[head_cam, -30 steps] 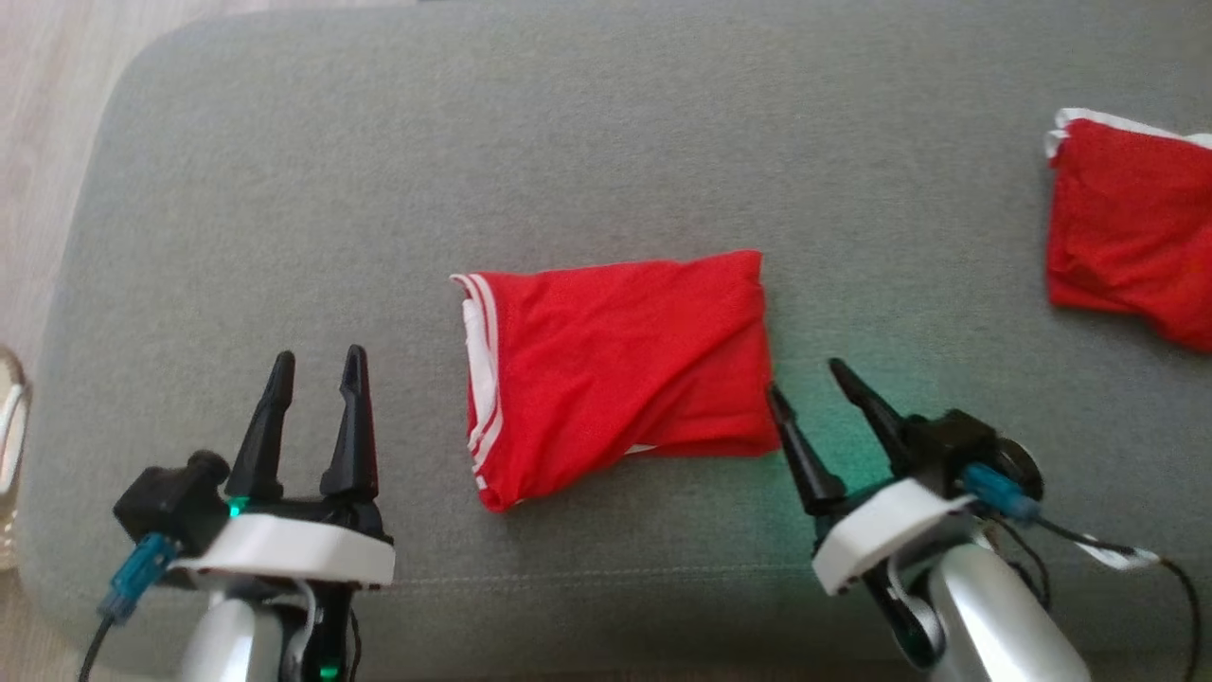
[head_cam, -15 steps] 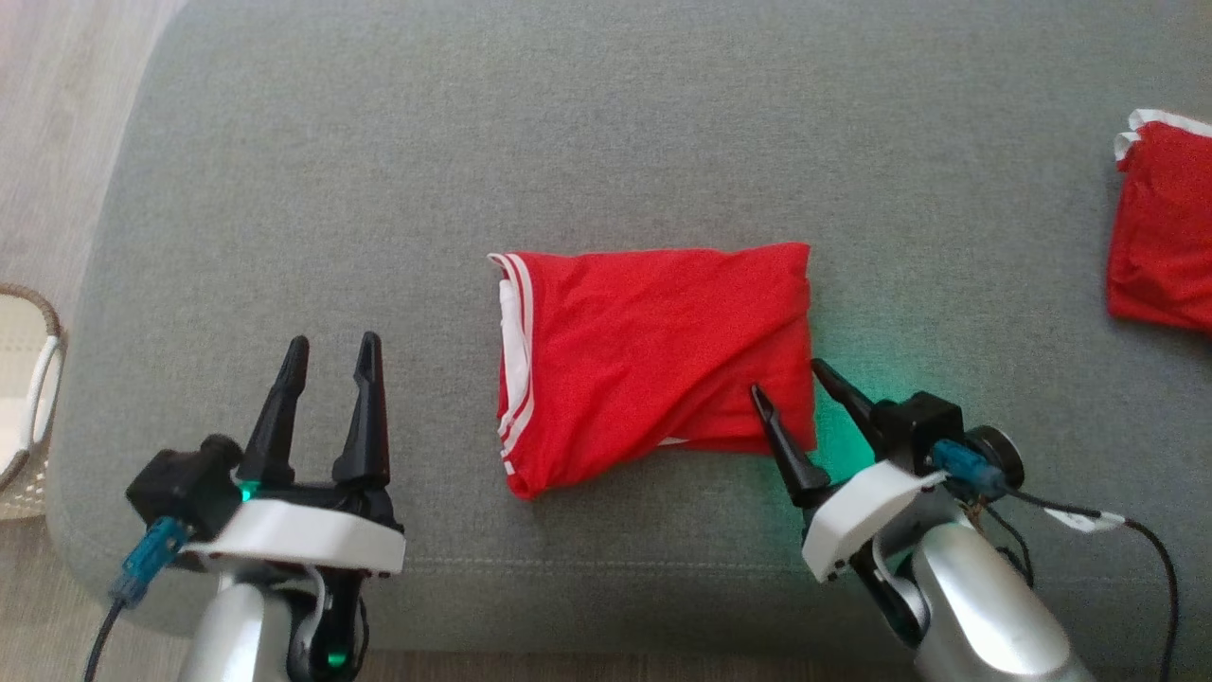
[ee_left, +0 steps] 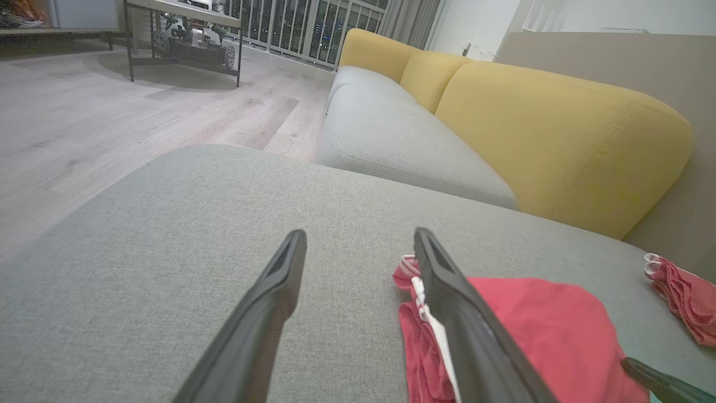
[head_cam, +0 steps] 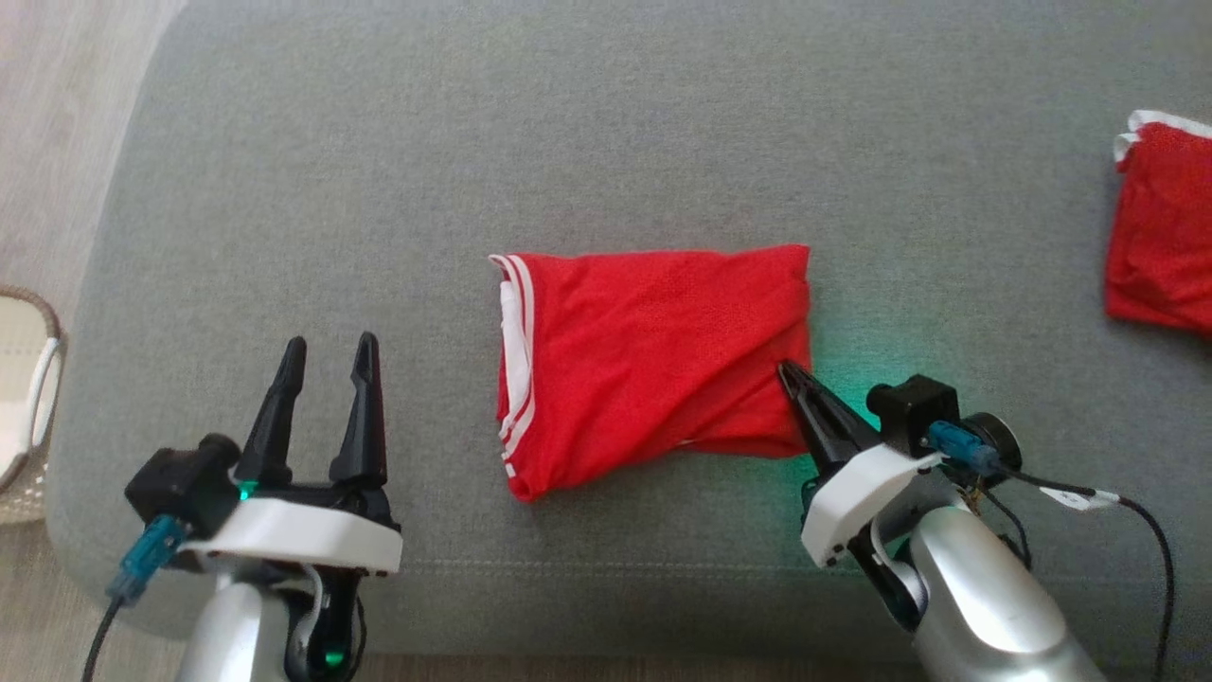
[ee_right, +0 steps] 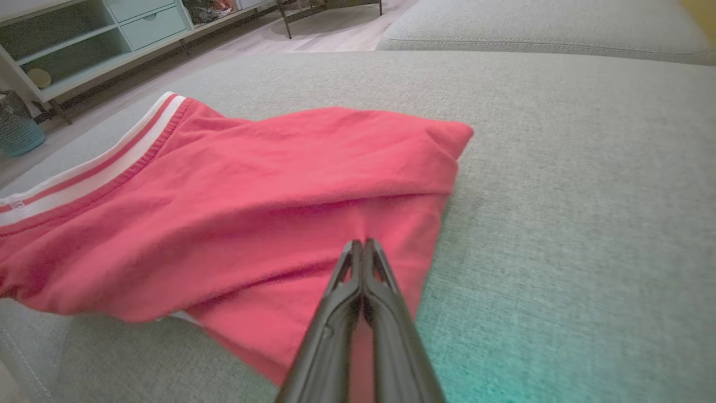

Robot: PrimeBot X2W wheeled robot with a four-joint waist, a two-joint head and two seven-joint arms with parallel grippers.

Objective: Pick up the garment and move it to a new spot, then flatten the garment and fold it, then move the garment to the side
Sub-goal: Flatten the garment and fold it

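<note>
A broad grey cushion [head_cam: 606,142] of coarse woven fabric, with rounded corners and a stitched seam along its near edge, stands on a pale wood-plank floor [head_cam: 57,114]. In the left wrist view, beyond the garment, a grey sofa seat with plump yellow back cushions [ee_left: 559,129] runs along the wall. In the right wrist view a pale green shelf unit [ee_right: 84,50] stands on the floor beyond the garment.

The garment [head_cam: 653,360] lies near the middle of the grey cushion, a soft red knit folded into a rough rectangle with diagonal creases and white stripes along its left edge. Far to the right of the garment lies a second red cloth [head_cam: 1160,227] with a white edge, crumpled. Far to the left of the garment, a woven basket [head_cam: 24,398] sits on the floor.

The right gripper [head_cam: 791,374] meets the garment at its near right corner. Its fingers [ee_right: 347,291] are pressed together with the red cloth puckered at their tips. A green glow falls on the cushion just right of the garment. The left gripper [head_cam: 331,339] hovers well to the left of the garment, its fingers [ee_left: 279,280] spread wide and holding nothing.
</note>
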